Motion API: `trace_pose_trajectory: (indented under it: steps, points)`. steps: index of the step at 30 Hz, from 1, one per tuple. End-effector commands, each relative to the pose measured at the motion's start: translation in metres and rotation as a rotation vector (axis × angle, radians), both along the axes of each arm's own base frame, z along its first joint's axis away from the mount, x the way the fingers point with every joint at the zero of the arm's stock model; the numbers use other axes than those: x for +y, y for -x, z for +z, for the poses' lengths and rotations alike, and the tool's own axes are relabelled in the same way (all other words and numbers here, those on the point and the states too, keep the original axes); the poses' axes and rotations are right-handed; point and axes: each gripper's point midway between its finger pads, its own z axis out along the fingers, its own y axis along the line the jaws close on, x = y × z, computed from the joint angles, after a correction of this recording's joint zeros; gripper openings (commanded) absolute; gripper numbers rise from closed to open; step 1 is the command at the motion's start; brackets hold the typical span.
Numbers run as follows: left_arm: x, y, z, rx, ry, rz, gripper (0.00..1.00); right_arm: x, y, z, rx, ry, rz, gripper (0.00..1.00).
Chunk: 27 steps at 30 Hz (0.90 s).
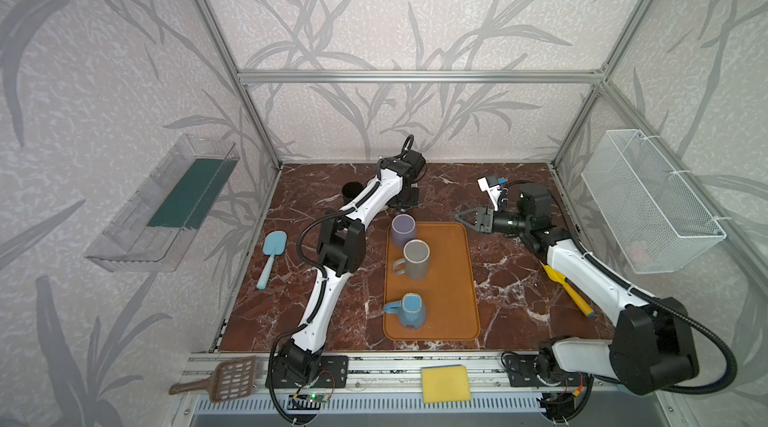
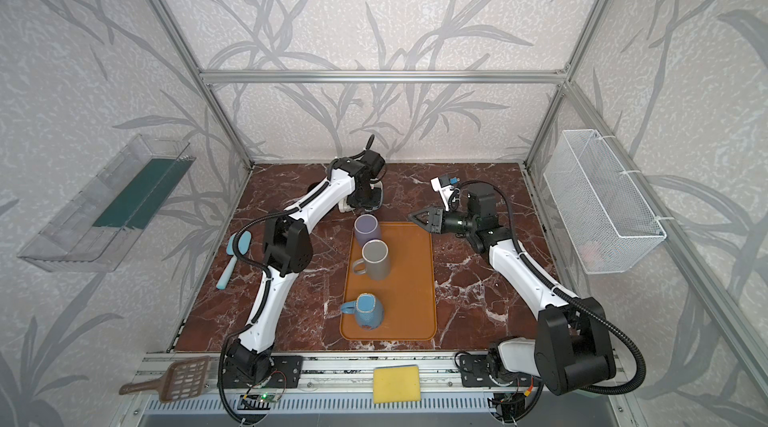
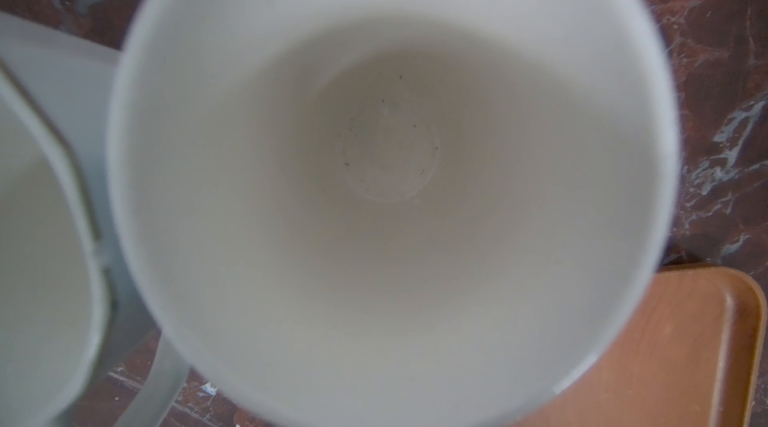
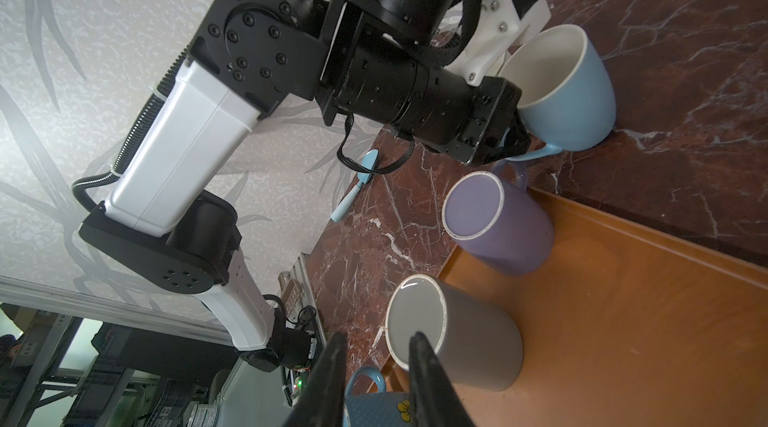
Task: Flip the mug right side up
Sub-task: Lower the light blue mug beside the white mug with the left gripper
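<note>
Step in hand, as we judged it: setting down and letting go. The glossy pale-blue ceramic mug with a white inside (image 4: 573, 92) stood mouth-up on the red-brown marble-patterned worktop (image 1: 511, 288), just beyond the far corner of the orange-brown plastic tray (image 1: 457, 279) and not on it. The turning itself looked done.

The left gripper (image 4: 513, 142) was at the mug's handle. In the right wrist view its fingers were drawn narrow, with the blue handle loop between them. We read that as a grip on the handle. The right gripper (image 4: 376, 342) hung above the tray's far edge, its fingers (image 4: 424, 375) narrowly parted with nothing between them.

Whether the mug's base sat fully flat we could not tell, because the rim appeared slightly tipped in the right wrist view.

Next move, in our judgement: let the base settle, part the left fingers enough to free the handle, then lift the arm away without dragging the loop. The upside-down purple mug (image 4: 503, 221) stood near on the tray, so sideways room was small.

Mug appearance: the body widens toward the rim. In the left wrist view the white interior (image 3: 390, 155) was empty, with a few dark specks near the bottom.
</note>
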Motion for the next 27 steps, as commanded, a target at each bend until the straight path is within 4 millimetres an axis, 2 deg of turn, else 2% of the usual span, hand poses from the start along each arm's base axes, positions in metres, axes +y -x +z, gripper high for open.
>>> trace_pose_trajectory:
  steps: [1,7,16,27]
  points:
    - [-0.006,-0.006,0.015,-0.042,0.010,-0.017,0.19,-0.003,0.006,0.007,-0.026,-0.003,0.007,0.28]
    - [-0.006,-0.007,0.013,-0.039,0.006,-0.016,0.25,-0.003,0.006,0.007,-0.025,-0.003,0.006,0.28]
    - [-0.005,-0.009,0.021,-0.060,0.009,-0.012,0.35,-0.004,0.006,0.006,-0.025,0.001,0.005,0.28]
    - [-0.006,-0.006,0.049,-0.107,0.031,-0.026,0.39,-0.006,0.007,0.000,-0.025,0.034,-0.006,0.28]
